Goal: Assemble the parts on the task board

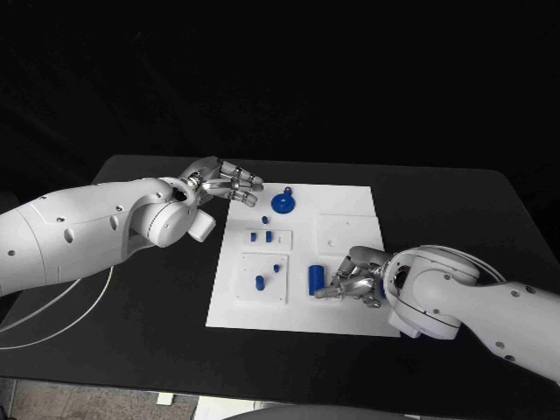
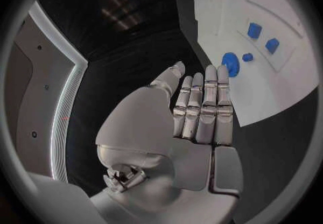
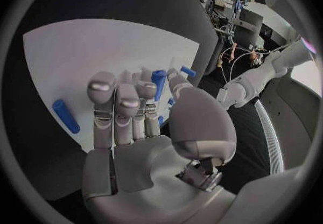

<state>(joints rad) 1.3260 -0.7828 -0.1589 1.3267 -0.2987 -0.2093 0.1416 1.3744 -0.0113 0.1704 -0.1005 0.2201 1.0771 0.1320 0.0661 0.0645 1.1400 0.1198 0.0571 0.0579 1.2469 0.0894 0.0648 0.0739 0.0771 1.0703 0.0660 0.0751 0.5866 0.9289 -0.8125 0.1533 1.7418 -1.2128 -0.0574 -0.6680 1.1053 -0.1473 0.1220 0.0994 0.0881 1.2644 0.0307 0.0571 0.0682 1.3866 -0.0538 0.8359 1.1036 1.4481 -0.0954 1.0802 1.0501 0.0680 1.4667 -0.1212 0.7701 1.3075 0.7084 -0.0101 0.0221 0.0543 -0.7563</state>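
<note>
The white task board [image 1: 346, 322] lies mid-table. My right hand [image 1: 353, 282] sits at its near right part, fingers curled, beside a blue cylinder [image 1: 316, 278]. In the right wrist view the right hand [image 3: 134, 111] is beside the blue cylinder [image 3: 158, 81], not holding it. My left hand [image 1: 223, 185] hovers at the board's far left corner, fingers straight and side by side, holding nothing. The left hand [image 2: 195, 111] has a round blue part [image 2: 231, 64] just ahead of it. That round blue part [image 1: 284, 204] rests near the board's far edge.
Two short blue pegs [image 1: 262, 235] stand in a small plate mid-board. Two more blue pieces [image 1: 260, 282] sit in the near left plate. A blue peg [image 3: 65, 116] lies on the board beyond my right fingers. White cables [image 1: 53, 315] trail across the table's left side.
</note>
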